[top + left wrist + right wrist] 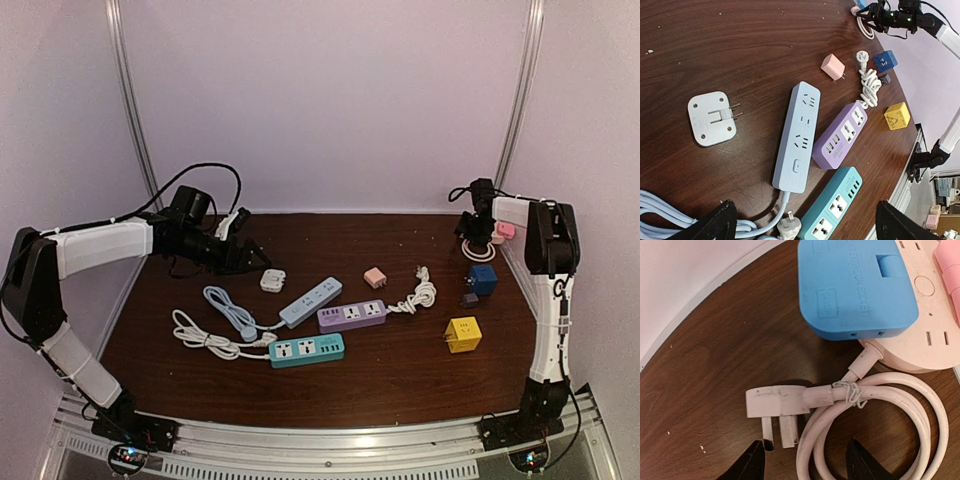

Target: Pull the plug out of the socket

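Observation:
A blue plug block (pixel 855 285) sits plugged on a pale pink round socket (pixel 930 335), with a pink plug (pixel 950 270) next to it at the frame edge. My right gripper (pixel 807 462) is open. It hovers short of the blue block, over the socket's coiled cord (pixel 920 405) and its loose flat-pin plug (pixel 777 402). In the top view the right gripper (pixel 478 225) is at the far right corner over the round socket (pixel 480 250). My left gripper (pixel 250 250) is open and empty at the far left, near a white adapter (pixel 272 280).
Light blue (pixel 797 137), purple (pixel 840 136) and teal (pixel 832 205) power strips lie mid-table with coiled cords (pixel 205 335). A pink adapter (pixel 375 277), a blue cube (pixel 483 278), a yellow cube (pixel 463 334) and a white cord (pixel 420 293) lie to the right. Walls close in behind and beside.

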Action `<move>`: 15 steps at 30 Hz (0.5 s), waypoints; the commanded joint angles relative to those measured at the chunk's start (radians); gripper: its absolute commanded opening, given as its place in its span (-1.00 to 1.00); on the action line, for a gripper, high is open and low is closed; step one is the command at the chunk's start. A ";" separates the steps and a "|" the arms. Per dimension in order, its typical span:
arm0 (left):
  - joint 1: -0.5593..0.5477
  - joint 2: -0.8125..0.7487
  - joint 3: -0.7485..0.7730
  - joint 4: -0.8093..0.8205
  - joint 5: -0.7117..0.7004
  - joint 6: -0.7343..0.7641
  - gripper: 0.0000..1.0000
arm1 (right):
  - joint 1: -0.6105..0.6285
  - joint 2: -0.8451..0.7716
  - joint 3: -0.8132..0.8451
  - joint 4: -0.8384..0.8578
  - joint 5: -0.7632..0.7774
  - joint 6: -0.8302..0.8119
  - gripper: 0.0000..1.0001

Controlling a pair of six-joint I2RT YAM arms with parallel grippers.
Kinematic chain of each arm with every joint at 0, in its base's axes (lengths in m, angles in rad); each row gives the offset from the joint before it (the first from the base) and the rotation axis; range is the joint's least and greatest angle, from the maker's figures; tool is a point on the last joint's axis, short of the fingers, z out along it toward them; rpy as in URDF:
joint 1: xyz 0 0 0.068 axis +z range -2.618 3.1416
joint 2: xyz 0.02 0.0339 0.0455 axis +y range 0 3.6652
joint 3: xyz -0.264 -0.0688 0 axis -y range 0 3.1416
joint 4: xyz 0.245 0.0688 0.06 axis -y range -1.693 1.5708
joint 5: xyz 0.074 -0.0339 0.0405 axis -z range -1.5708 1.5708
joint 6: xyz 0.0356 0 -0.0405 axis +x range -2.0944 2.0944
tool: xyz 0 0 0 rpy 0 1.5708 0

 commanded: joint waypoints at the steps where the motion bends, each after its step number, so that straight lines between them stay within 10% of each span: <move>1: 0.000 -0.013 -0.017 0.030 0.008 0.017 0.95 | -0.018 0.033 0.046 -0.043 -0.020 -0.007 0.13; 15: 0.000 -0.010 -0.011 0.031 -0.009 0.012 0.95 | 0.072 0.047 0.025 -0.086 -0.104 -0.002 -0.41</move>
